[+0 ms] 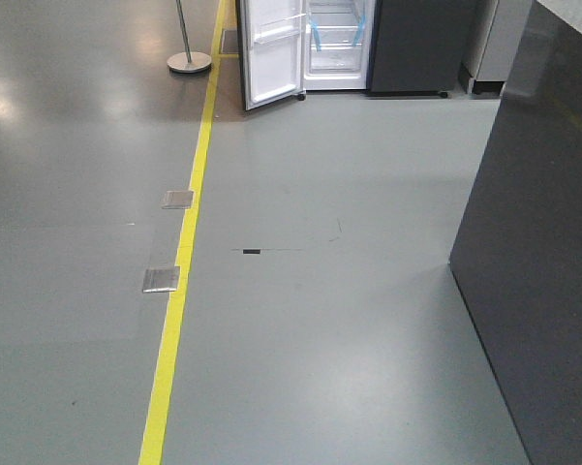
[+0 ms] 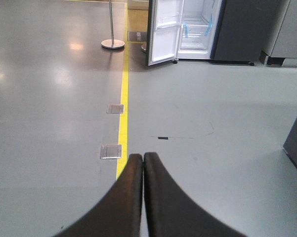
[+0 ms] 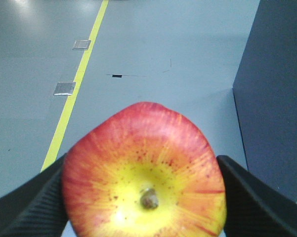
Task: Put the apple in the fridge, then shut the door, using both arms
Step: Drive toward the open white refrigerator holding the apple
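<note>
A: So, where is the apple?
B: Gripped in the right claw (image 3: 141, 165). The apple (image 3: 144, 170) fills the wrist view, stem dimple toward the camera, and the black fingers (image 3: 24, 207) press against it at 9 and 3 o'clock.
A: And the left claw?
B: Closed on nothing — the left claw (image 2: 143, 159) has its two tips touching, above the grey floor (image 1: 349, 291).
A: The fridge?
B: Well apart from both arms, at about 12 o'clock in the front view. The fridge (image 1: 337, 44) shows its white inside with blue tape strips. The door (image 1: 271, 53) stands swung open at 11 o'clock, its white inner face with clear bins in view. The other dark grey door (image 1: 416, 44), at 1 o'clock, is shut.
A: What lies between?
B: A yellow line (image 1: 179, 291) runs from 7 o'clock up toward 12, with two metal plates (image 1: 162, 279) beside it — both touching its edge. A post's round base (image 1: 189, 62) sits at 11, and a dark panel (image 1: 533, 271) stands at 3 o'clock.
</note>
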You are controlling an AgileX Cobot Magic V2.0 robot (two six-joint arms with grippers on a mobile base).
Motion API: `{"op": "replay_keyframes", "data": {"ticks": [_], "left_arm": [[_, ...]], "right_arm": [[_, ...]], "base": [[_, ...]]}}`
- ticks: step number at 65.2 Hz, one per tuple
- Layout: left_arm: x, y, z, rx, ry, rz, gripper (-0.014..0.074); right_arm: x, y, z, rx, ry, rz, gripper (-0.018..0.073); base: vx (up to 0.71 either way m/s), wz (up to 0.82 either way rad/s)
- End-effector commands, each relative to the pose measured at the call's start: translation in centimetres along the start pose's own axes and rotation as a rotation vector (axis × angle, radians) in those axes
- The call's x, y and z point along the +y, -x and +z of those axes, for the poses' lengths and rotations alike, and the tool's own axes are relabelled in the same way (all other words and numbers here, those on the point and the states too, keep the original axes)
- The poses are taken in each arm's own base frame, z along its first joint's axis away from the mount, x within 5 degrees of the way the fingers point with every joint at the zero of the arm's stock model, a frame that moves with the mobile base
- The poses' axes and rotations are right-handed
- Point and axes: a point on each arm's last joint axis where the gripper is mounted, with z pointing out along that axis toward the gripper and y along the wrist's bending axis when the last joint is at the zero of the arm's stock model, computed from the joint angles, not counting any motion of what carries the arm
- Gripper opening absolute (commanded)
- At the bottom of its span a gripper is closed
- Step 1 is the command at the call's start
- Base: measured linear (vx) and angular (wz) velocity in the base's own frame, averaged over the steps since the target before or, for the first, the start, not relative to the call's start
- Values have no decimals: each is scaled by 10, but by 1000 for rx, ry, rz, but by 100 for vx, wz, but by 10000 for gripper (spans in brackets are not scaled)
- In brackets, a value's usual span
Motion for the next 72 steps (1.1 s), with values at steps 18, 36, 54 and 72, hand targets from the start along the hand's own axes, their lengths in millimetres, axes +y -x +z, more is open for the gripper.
{"op": "replay_keyframes", "data": {"ticks": [18, 36, 54, 72], "left_arm": [[-1, 1, 1, -65, -19, -9, -5], [-1, 1, 1, -65, -19, -9, -5], [-1, 1, 1, -65, -19, -9, -5], [-1, 1, 1, -65, -19, -9, -5]], "right_arm": [[0, 14, -5, -91, -6, 7, 85], [0, 14, -5, -91, -6, 7, 85], [0, 14, -5, -91, -6, 7, 85], [0, 14, -5, -91, -6, 7, 85]], "base": [[18, 8], [18, 3], [18, -1], [19, -4]]}}
